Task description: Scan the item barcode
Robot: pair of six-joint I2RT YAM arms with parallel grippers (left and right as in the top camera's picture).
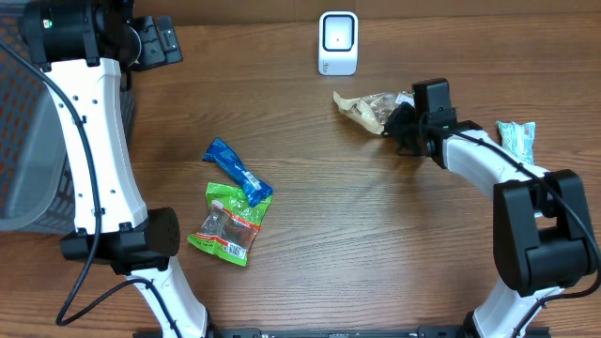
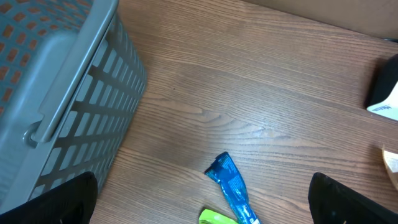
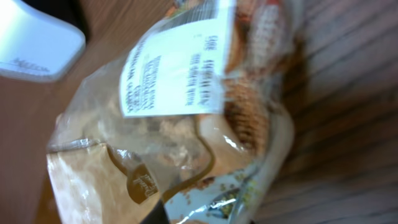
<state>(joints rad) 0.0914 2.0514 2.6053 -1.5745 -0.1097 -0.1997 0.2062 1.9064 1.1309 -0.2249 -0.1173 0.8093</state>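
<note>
Bag (image 1: 368,106) lying near scanner (image 1: 338,42), right gripper (image 1: 402,122) sitting at its end, grip unclear. Left gripper (image 2: 202,204) gaping wide, holding nothing. Lift likely needing firm pinch, label (image 3: 180,62) turning toward scanner.

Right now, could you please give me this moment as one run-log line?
right gripper: at snack bag, grip unclear | left gripper: open, empty, near basket | scanner: bag not yet presented
</note>
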